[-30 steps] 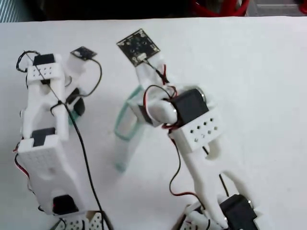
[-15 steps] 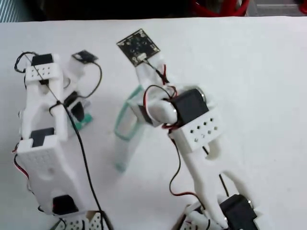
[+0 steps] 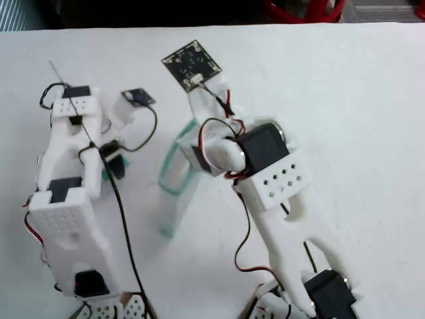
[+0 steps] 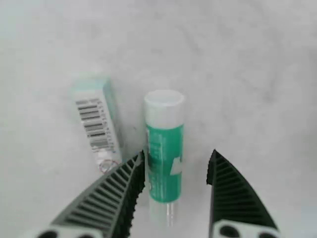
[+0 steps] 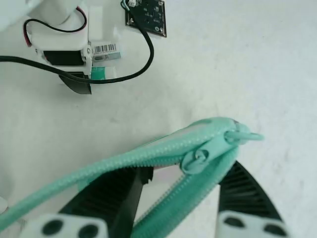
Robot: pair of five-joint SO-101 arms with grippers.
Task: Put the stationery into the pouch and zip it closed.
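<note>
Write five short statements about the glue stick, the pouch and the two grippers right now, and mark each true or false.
1. The glue stick lies between the open fingers of the left gripper. True.
2. The glue stick is inside the pouch. False: it lies on the table, outside the pouch.
3. The right gripper holds the pouch at its zipper edge. True.
4. The barcoded box is stacked on top of the glue stick. False: it lies on the table beside the glue stick.
5. The pouch is zipped fully closed. False: its two zipper bands spread apart from the slider, so it is open.
</note>
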